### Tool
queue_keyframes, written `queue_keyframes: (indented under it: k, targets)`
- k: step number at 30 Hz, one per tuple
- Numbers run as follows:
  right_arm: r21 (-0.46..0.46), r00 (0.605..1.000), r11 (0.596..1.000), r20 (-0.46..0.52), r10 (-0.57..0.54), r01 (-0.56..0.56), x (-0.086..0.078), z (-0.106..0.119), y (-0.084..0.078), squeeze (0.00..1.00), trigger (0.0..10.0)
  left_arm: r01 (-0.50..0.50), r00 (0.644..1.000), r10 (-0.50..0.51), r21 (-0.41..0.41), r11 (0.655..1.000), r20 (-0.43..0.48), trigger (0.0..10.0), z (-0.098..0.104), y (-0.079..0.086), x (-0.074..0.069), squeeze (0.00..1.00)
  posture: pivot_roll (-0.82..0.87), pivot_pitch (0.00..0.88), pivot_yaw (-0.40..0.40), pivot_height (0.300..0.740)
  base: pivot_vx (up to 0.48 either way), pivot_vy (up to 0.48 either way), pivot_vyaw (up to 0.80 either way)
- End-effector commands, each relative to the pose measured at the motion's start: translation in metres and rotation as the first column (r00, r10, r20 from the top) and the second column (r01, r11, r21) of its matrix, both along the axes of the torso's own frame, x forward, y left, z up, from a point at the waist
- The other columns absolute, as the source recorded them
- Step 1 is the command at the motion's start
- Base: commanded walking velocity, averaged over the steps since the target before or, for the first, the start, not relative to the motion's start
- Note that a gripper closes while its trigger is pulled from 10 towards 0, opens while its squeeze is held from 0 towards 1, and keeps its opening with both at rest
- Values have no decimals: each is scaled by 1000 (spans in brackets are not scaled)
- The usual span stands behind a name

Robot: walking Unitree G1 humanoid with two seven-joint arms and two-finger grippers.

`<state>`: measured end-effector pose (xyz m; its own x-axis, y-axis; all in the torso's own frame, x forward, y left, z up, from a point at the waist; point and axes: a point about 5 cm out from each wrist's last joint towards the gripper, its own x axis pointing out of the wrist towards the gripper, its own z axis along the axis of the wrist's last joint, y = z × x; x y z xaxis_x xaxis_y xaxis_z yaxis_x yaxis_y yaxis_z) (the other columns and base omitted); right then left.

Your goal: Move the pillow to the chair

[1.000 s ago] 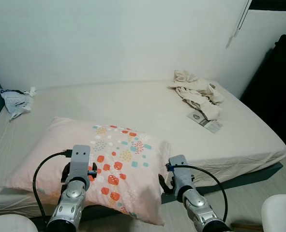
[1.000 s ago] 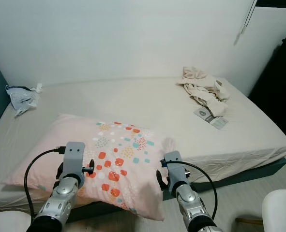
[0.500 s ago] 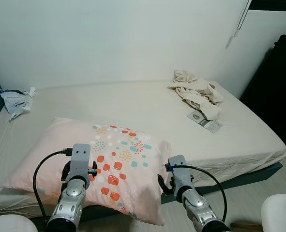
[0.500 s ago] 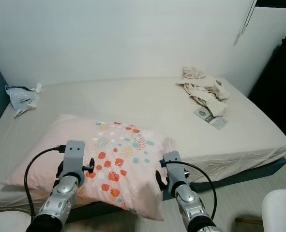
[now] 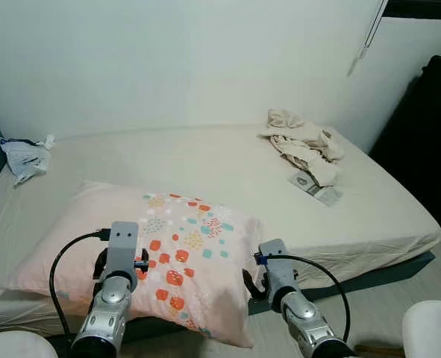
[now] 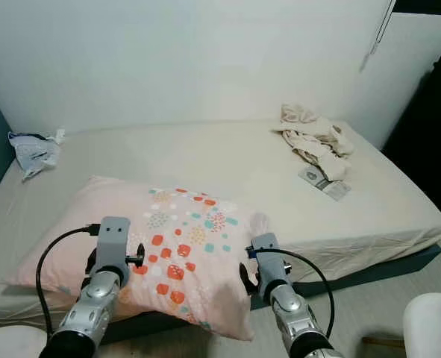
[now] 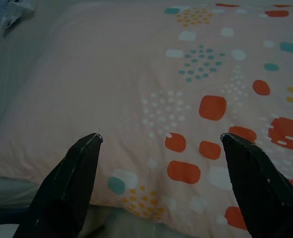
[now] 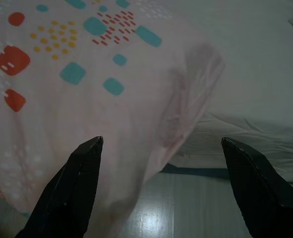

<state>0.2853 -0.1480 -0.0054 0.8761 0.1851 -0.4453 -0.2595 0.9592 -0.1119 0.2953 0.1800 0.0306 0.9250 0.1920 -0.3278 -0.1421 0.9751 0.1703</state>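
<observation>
Pillow (image 7: 151,114) beyond spread fingers (image 7: 69,183)

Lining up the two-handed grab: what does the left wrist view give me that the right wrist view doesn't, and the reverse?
Left wrist view: the open left gripper faces the pillow's broad patterned top near its front edge, with a crumpled white bag far off on the bed. Right wrist view: the open right gripper faces the pillow's corner hanging past the mattress, with floor below. Both: spread black fingers and pillow, not yet gripped.
</observation>
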Motion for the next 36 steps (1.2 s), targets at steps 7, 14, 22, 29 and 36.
queue_keyframes:
  k: [7,14,22,29,36]
  targets:
    - [4,1000,1000,-8,3,-3,1,0,-1,0,10000,-11,1000,11,7,1000,-15,10000,-3,2,1,0,-20,0,-87,740,0,0,0]
    - [7,1000,1000,-10,20,-20,-1,-1,3,0,10000,-22,999,22,-1,1000,-28,10000,-5,1,0,0,-20,0,-94,740,0,0,0]
    - [5,1000,1000,-10,22,-22,-1,-1,1,0,10000,-29,999,28,-17,999,-33,10000,-6,5,-1,0,-14,0,-96,740,0,0,0]
    - [10,1000,1000,-1,8,-8,-2,-1,0,0,10000,1,999,-1,9,1000,-42,10000,-9,7,-5,0,-17,0,-87,740,0,0,0]
    - [11,1000,1000,1,0,0,-4,-2,-2,0,10000,21,999,-18,56,998,-50,10000,-12,6,-7,0,-20,0,-84,740,0,0,0]
